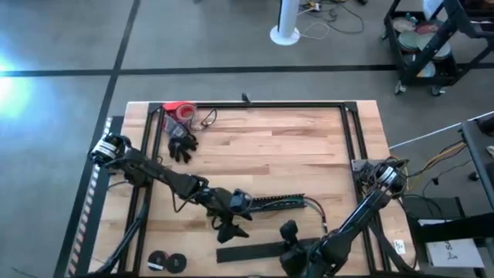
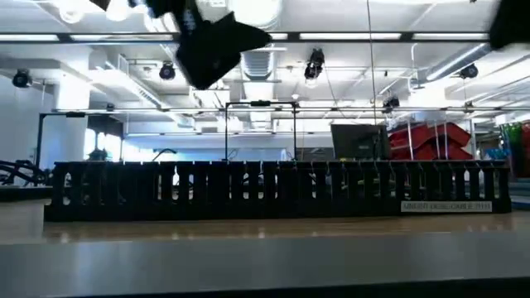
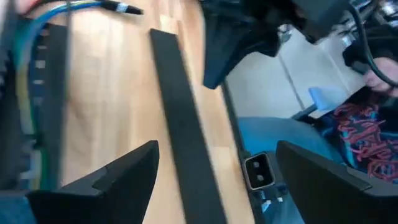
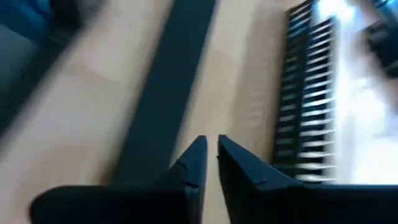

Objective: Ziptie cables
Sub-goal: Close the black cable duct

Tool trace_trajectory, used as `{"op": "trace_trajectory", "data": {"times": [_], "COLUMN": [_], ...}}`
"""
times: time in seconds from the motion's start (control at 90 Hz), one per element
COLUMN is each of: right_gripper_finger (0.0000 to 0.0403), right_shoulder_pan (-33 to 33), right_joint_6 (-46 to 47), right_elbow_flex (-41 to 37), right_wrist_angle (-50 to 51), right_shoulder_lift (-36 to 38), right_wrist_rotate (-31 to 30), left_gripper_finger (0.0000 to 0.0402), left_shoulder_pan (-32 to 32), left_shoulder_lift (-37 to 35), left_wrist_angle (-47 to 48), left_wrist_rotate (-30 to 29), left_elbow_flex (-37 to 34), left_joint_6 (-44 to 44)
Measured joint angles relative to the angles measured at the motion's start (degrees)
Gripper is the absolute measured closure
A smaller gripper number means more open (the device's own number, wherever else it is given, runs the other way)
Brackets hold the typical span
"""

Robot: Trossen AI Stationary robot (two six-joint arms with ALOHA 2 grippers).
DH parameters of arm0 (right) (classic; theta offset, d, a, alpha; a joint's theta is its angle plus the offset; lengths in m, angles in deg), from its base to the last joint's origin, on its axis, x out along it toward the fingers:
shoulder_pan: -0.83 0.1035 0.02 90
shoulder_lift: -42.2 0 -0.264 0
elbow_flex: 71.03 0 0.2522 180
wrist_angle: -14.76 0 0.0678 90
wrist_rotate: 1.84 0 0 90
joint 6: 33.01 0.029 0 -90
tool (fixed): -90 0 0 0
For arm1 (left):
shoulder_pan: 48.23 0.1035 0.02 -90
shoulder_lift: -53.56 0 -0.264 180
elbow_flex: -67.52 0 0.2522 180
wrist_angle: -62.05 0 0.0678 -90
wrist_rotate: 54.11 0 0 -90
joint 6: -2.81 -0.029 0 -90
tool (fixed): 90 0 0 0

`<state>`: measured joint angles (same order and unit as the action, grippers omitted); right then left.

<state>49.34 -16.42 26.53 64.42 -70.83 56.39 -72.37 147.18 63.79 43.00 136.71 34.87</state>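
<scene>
The cables (image 3: 25, 93), blue and yellow-green wires among them, lie along the slotted black bar (image 1: 274, 202) at the table's middle. A thin end of them (image 1: 316, 210) curls out of the bar's right end. A flat black strip (image 1: 255, 251) rests on the table nearer the front edge. My left gripper (image 1: 231, 225) hangs open between bar and strip; in the left wrist view its fingers (image 3: 214, 180) stand wide on either side of the strip (image 3: 180, 124) without touching it. My right gripper (image 1: 289, 230) hovers shut just right of it, over the wood between the strip (image 4: 168, 81) and the bar (image 4: 311, 93).
A red tape roll (image 1: 179, 110) and a black clump (image 1: 182, 145) lie at the far left. Two black rolls (image 1: 166, 261) sit near the front left. Black rails (image 1: 351, 131) frame the table. A person (image 3: 367, 124) is beyond the table's edge. Bare wood lies far of the bar.
</scene>
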Motion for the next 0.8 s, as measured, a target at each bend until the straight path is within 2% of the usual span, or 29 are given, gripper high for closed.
{"op": "trace_trajectory", "data": {"times": [0.089,0.244,0.378,0.522,0.589,0.7,0.8], "right_gripper_finger": [0.0307,0.0222,0.0168,0.0124,0.011,0.0099,0.0097], "right_shoulder_pan": [0.78,0.87,-0.11,-1.75,-2.27,-2.85,-3.55], "right_joint_6": [4.03,5.31,6.4,6.42,6.35,4.47,2.91], "right_elbow_flex": [-3.11,-12.06,-20.51,-27.38,-29.32,-30.84,-30.36], "right_wrist_angle": [-8.07,-28.35,-46.25,-56.21,-60.95,-66.88,-67.42], "right_shoulder_lift": [0.0,0.04,0.06,-0.48,-1.05,-2.68,-3.74], "right_wrist_rotate": [0.71,0.32,0.18,-0.64,-1.69,-2.08,0.04], "left_gripper_finger": [0.009,0.009,0.009,0.009,0.009,0.009,0.009], "left_shoulder_pan": [-3.33,-9.94,-15.88,-19.85,-20.63,-21.15,-21.25], "left_shoulder_lift": [0.02,1.7,6.09,12.09,14.54,17.8,20.2], "left_wrist_angle": [-4.39,-5.49,-5.65,-4.41,-2.81,4.22,8.83], "left_wrist_rotate": [-5.17,-20.0,-30.52,-38.39,-40.26,-40.21,-38.95], "left_elbow_flex": [-2.05,-2.4,0.24,4.82,7.02,10.27,13.07], "left_joint_6": [-1.39,-2.81,-1.43,-0.35,0.7,4.16,7.34]}}
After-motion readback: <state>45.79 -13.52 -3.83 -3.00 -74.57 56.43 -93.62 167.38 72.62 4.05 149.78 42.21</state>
